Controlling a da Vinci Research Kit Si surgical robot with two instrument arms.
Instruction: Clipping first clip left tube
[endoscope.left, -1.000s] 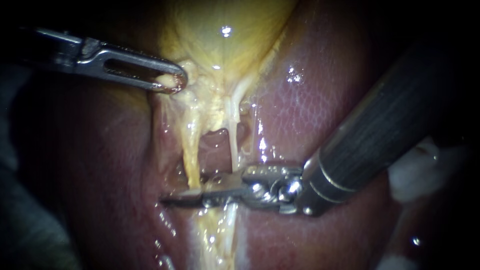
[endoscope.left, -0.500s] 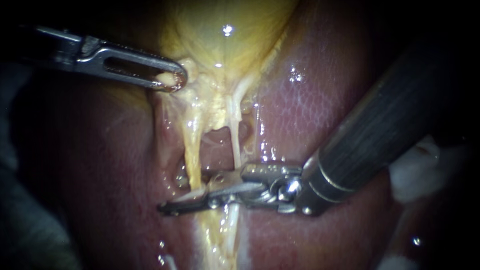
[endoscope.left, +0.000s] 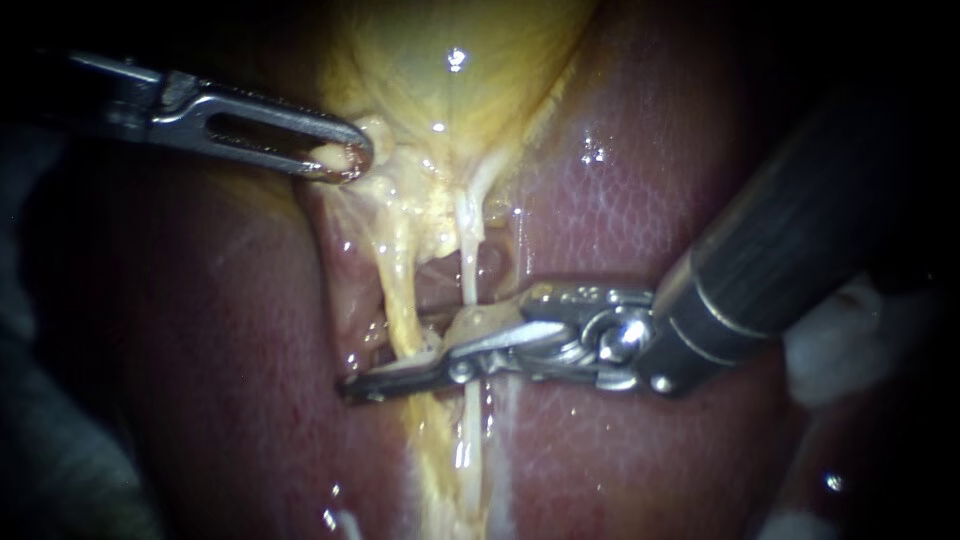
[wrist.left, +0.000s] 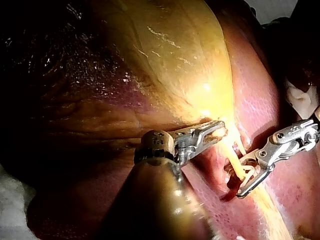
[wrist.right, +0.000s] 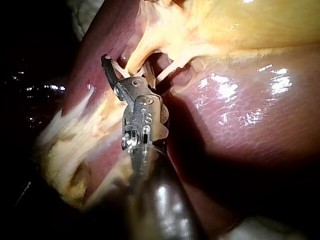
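Note:
The yellow gallbladder (endoscope.left: 450, 90) lies on the red liver (endoscope.left: 620, 200). Two tubes run down from its neck: the thicker yellow left tube (endoscope.left: 398, 285) and the thin white right tube (endoscope.left: 468, 262). My left instrument (endoscope.left: 345, 158) comes in from the left, its slotted jaws shut on pale tissue at the gallbladder's neck, as the left wrist view (wrist.left: 217, 131) also shows. My right instrument (endoscope.left: 395, 372) reaches across from the right, passing in front of the right tube. Its slim jaws are open around the left tube low down, also visible in the wrist views (wrist.left: 235, 182) (wrist.right: 125, 65).
White gauze (endoscope.left: 840, 345) lies at the right edge behind the right shaft. A dark pink window of liver bed (endoscope.left: 435, 285) shows between the two tubes. Yellow fatty tissue (endoscope.left: 450, 460) continues below the jaws.
My right instrument has moved up and to the right, drawing the lower part of the left tube with it so the tube now slants. The left instrument has stayed in place.

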